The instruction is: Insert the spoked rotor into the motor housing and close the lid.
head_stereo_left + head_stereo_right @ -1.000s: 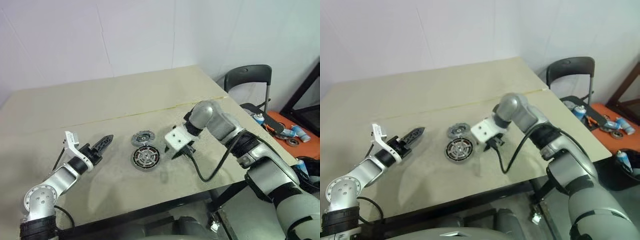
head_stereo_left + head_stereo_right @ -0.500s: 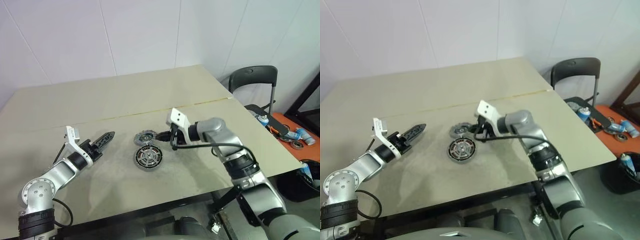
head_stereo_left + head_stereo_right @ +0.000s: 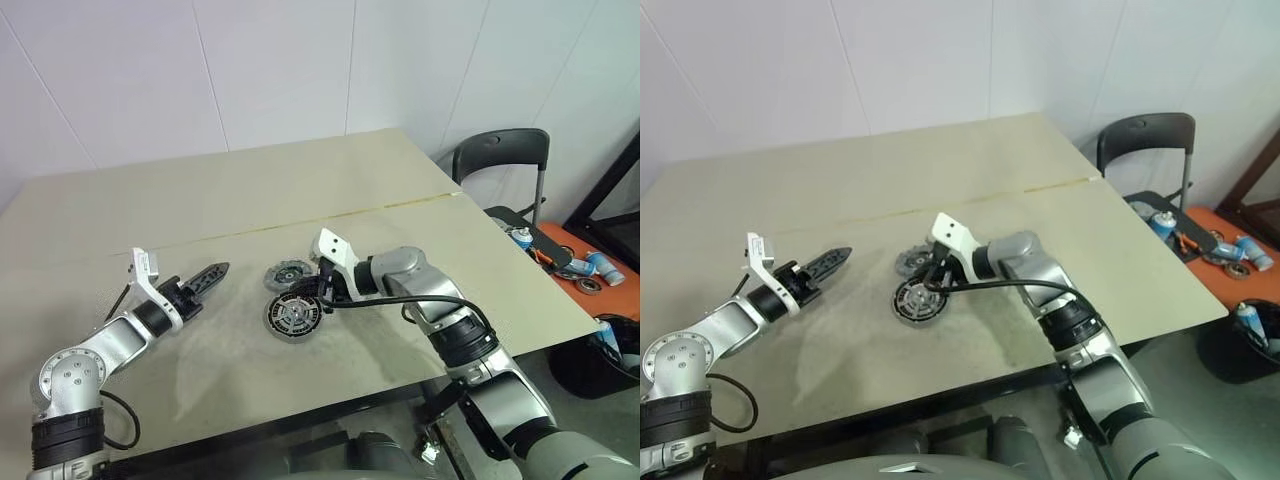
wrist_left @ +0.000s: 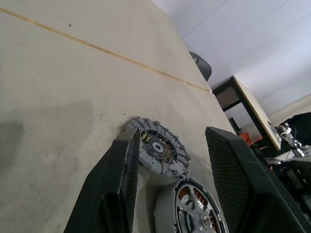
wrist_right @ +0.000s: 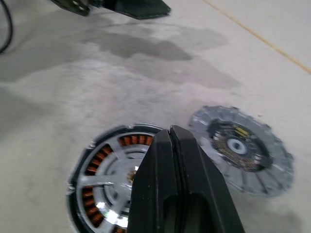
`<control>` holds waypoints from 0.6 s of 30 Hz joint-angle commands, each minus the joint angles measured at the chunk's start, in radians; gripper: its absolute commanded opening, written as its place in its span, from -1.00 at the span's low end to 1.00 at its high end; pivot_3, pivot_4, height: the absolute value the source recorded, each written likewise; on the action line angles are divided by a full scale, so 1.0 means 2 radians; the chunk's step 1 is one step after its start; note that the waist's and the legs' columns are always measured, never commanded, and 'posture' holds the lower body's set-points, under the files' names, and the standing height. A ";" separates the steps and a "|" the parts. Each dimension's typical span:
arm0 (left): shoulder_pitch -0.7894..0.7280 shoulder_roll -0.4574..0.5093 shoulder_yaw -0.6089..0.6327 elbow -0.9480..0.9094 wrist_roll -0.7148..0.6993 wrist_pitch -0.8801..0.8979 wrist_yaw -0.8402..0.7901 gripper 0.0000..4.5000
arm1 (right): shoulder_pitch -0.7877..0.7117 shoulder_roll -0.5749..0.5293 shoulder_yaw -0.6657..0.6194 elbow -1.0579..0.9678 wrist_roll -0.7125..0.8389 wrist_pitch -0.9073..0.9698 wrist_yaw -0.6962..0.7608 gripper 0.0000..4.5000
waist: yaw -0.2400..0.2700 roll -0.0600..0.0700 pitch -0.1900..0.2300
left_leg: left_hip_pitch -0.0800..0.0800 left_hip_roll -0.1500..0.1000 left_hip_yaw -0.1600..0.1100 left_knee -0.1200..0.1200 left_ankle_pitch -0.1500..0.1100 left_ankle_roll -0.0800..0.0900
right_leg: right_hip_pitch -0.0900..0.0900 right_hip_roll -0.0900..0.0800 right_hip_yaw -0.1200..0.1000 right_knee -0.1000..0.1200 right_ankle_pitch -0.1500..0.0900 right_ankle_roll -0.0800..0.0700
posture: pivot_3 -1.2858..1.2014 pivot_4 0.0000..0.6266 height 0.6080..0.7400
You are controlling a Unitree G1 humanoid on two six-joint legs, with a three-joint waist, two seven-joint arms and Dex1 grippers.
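Two discs lay flat between my grippers on the table (image 3: 420, 250).

From my head view, my right gripper (image 3: 318, 291) was clenched empty, its tip over the near disc, the spoked rotor (image 3: 293, 317) seated in the motor housing (image 3: 270, 318); the lid (image 3: 288, 274) lay just behind it, face up. My left gripper (image 3: 205, 278) hung well to the left, slack and empty, pointing toward the discs, with bare tabletop all round. In my left wrist view, the lid (image 4: 158, 147) sat between my parted fingers (image 4: 112, 191), ahead of them. In my right wrist view, my shut fingers (image 5: 177, 184) overlapped the housing's (image 5: 75, 175) copper windings, with the lid (image 5: 239, 148) just beside.
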 commanded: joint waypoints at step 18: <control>-0.001 0.003 0.013 -0.019 0.002 0.001 0.002 0.01 | -0.036 -0.009 -0.012 0.064 0.042 -0.006 0.048 -0.99 | 0.000 -0.001 0.000 | 0.005 0.000 0.000 0.000 0.000 0.000 | 0.005 0.000 0.000 0.000 -0.001 0.002 | 0.03 -1.00 1.00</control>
